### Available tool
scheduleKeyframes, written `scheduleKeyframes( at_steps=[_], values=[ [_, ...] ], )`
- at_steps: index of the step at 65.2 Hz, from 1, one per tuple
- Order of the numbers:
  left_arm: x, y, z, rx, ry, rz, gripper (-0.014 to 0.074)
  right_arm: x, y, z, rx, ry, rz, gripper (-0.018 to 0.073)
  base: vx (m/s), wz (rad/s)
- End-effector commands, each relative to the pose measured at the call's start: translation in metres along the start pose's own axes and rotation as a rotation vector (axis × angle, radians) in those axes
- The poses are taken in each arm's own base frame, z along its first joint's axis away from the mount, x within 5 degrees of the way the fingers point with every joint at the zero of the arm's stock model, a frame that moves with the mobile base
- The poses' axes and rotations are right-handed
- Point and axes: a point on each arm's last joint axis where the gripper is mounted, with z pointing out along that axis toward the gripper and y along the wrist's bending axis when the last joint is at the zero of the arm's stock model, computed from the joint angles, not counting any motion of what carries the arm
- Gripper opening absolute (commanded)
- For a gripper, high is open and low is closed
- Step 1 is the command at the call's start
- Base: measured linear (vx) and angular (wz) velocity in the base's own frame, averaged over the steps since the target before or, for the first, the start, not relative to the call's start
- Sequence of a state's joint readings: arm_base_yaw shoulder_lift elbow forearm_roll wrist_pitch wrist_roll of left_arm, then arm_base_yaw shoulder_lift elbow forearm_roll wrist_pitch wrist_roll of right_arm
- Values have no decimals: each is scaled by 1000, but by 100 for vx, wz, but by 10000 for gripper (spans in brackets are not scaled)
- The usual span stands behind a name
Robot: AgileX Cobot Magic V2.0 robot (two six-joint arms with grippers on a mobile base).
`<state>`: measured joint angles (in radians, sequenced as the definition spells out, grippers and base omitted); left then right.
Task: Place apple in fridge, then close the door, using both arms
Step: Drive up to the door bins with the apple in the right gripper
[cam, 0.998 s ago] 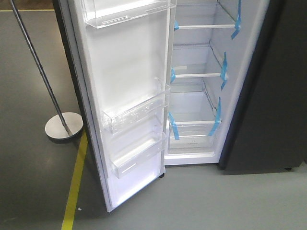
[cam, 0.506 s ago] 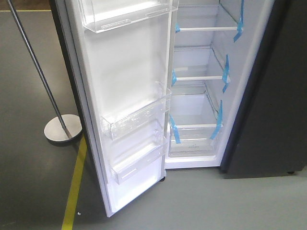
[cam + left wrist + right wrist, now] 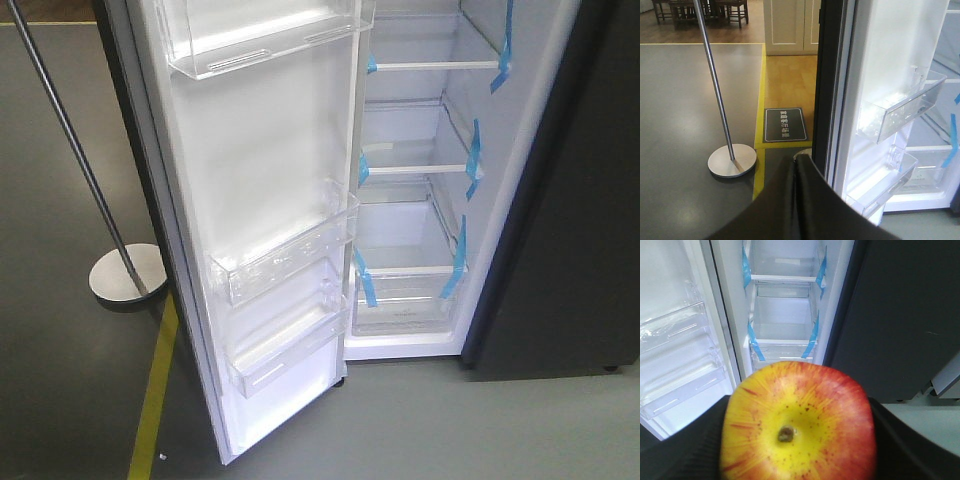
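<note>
Grey floor [image 3: 450, 430] with a yellow painted line [image 3: 150, 400] runs underneath; nearest, the right claw [image 3: 797, 450] is clamped on the blocky red-and-yellow apple [image 3: 797, 410], pointed at the shelves [image 3: 782, 277], not yet inside. The left claw [image 3: 799, 167], fingers pressed together and empty, hangs by the tall white-lined door [image 3: 260, 180] with clear bins [image 3: 280, 265], likely placed to push it. Beyond, the dark grey fridge [image 3: 400, 225] gapes open for the fruit

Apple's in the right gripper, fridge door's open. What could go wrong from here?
1. The door bins jut out beside the opening. The right arm carrying the apple could clip them going in.
2. Loose blue tape hangs at the shelf fronts and might snag on entry.
3. The stand pole is close to the left gripper, on the outer side of the door. Reaching round to push it shut could hit the pole.
</note>
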<state>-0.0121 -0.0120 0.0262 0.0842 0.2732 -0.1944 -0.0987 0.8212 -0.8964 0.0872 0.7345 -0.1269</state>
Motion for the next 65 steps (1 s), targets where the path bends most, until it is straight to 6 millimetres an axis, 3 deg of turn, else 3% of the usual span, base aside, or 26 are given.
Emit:
scheduleKeyframes(
  at_steps=[1, 65],
  values=[
    [-1, -1, 1, 16, -66, -10, -6, -15, -1, -7, 10, -113, -5, 215, 5, 0],
    [-1, -1, 1, 16, -66, -10, -6, -15, -1, -7, 10, -113, -5, 215, 5, 0]
  ],
)
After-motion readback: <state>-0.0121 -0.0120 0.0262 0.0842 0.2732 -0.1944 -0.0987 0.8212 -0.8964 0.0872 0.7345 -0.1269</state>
